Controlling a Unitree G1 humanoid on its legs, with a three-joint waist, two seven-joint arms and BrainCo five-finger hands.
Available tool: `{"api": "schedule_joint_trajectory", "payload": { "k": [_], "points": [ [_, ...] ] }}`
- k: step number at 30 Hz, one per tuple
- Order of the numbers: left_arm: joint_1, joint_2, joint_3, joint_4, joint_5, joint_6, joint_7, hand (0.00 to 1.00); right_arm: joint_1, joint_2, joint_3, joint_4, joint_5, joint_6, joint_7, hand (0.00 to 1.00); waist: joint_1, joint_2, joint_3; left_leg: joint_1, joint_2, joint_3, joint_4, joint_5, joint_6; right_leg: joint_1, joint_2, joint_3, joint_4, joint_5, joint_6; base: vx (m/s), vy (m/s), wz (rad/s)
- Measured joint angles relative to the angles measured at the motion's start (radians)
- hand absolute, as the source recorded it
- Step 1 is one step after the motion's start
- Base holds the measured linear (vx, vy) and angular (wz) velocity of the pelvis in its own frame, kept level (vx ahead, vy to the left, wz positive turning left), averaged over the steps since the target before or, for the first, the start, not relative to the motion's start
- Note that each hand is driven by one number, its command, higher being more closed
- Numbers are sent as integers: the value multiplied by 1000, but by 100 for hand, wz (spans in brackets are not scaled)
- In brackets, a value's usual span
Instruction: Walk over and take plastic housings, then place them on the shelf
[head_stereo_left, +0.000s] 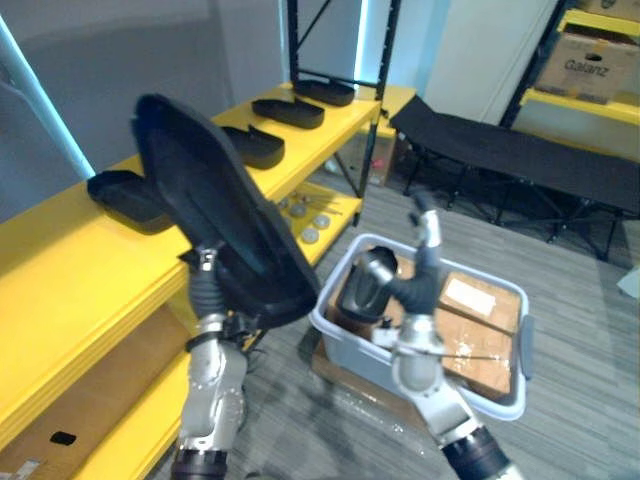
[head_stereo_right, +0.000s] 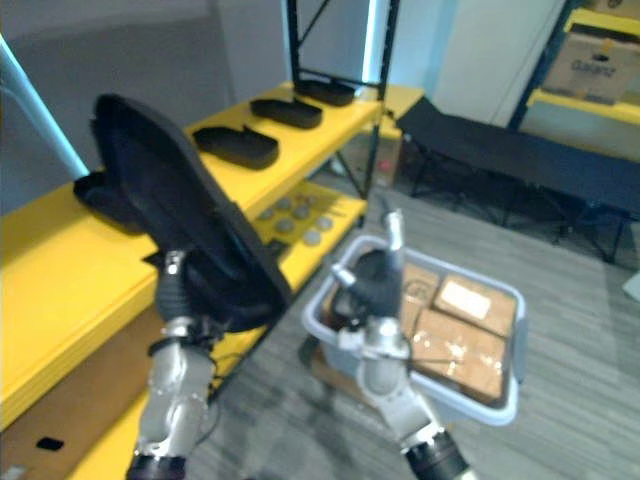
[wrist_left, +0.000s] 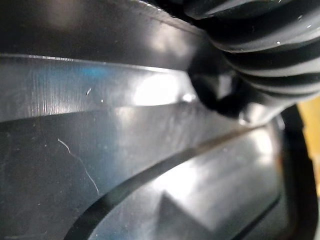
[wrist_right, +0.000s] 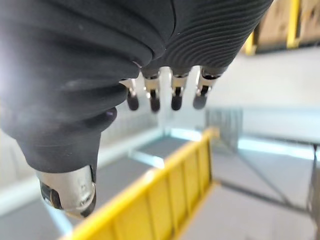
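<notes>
Large black moulded plastic housing (head_stereo_left: 215, 200): held up on your left hand (head_stereo_left: 207, 290), grip not discernible, beside front edge of yellow shelf (head_stereo_left: 60, 260). Your right hand (head_stereo_left: 418, 285): relaxed open, empty.

Plastic housing (head_stereo_left: 215, 215): black moulded plastic, smooth and glossy close up, with fine hairline scratches.
Shelved housings (head_stereo_left: 252, 146): black, matt-looking.
Shelf (head_stereo_left: 60, 270): smooth yellow-painted boards.
Bin (head_stereo_left: 497, 405): pale grey smooth plastic.
Boxes (head_stereo_left: 480, 350): brown cardboard with shiny clear tape.
Floor (head_stereo_left: 590, 330): grey wood-grain planks.
Cot (head_stereo_left: 520, 150): black cloth.
Right hand (wrist_right: 165, 45): dark ribbed matt cover, silver metal fingers (wrist_right: 154, 95).
</notes>
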Motion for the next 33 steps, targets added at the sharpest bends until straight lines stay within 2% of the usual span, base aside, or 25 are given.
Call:
{"api": "schedule_joint_trajectory", "payload": {
  "k": [3, 5, 8, 10, 14, 18, 22, 24, 26, 27, 29, 32, 33],
  "points": [
    [46, -5, 55, -1, 75, -17, 46, 100, 88, 10, -98, -7, 95, 3, 28, 0, -7, 2, 0, 16, 2, 22, -1, -8, -2, -1, 0, 21, -5, -2, 3, 7, 22, -18],
    [73, -21, 87, -15, 136, -36, 65, 100, 153, 31, -177, -5, 206, 9, 68, 0, -26, 4, -1, 16, 3, 29, -1, -12, -2, -6, 1, 28, -8, -4, 4, 6, 18, -9],
    [97, -27, 90, -54, 160, -48, 74, 100, 217, 45, -253, 34, 274, 42, 118, 0, -29, 10, -4, 16, 6, 51, 0, -17, -3, -21, 3, 45, -8, -3, 4, 16, 17, -20],
    [119, -31, 87, -94, 174, -73, 77, 100, 271, 50, -303, 125, 342, 74, 200, 0, -50, 19, -7, 16, 7, 55, 0, -20, -4, -23, 4, 47, -6, 0, 8, 35, 16, -4],
    [150, -55, 83, -126, 174, -96, 81, 100, 346, 63, -324, 170, 362, 87, 287, 0, -64, 38, -6, 26, 9, 74, 0, -28, -1, -26, 5, 69, 0, 4, 15, 38, 21, -14],
    [172, -58, 86, -126, 177, -114, 93, 100, 332, 76, -293, 169, 422, 72, 387, 0, -65, 37, -4, 30, 8, 73, 3, -34, 3, -18, 4, 67, -9, -5, 9, -7, 9, -1],
    [175, -59, 126, -161, 205, -122, 140, 100, 248, 70, -168, 185, 418, 69, 474, 0, -42, 42, 1, 2, 1, 10, 8, -34, 8, 6, -2, 1, -9, -18, 15, -10, 17, 41],
    [179, -60, 155, -206, 225, -123, 154, 100, 198, 66, -100, 208, 414, 69, 490, 0, -9, 46, 5, -14, -5, -37, 10, -28, 6, 23, -5, -46, -9, -24, 16, 17, 19, 74],
    [189, -61, 221, -253, 240, -130, 179, 100, 131, 64, -36, 247, 384, 69, 496, 0, 39, 48, 6, -38, -12, -103, 17, -22, 1, 56, -5, -115, 0, -29, 31, 63, 3, 82],
    [193, -61, 241, -262, 245, -131, 180, 100, 116, 63, -24, 255, 374, 70, 497, 0, 49, 47, 8, -43, -15, -122, 21, -22, 0, 67, -5, -133, 0, -31, 33, 79, -7, 77],
    [227, -63, 309, -281, 254, -132, 199, 100, 74, 61, 11, 280, 355, 70, 504, 0, 99, 46, 11, -58, -27, -180, 29, -22, 0, 103, -5, -212, 0, -33, 36, 55, -8, 76],
    [274, -69, 381, -282, 252, -132, 200, 100, 47, 62, 33, 286, 317, 70, 495, 0, 136, 40, 15, -64, -43, -232, 32, -23, 3, 138, -9, -272, 0, -34, 37, 27, 16, 60],
    [300, -75, 417, -282, 245, -137, 199, 100, 37, 62, 47, 287, 298, 70, 480, 0, 153, 30, 15, -70, -48, -242, 38, -27, 8, 144, -11, -293, 0, -35, 36, 11, 37, 33]
  ]
}}
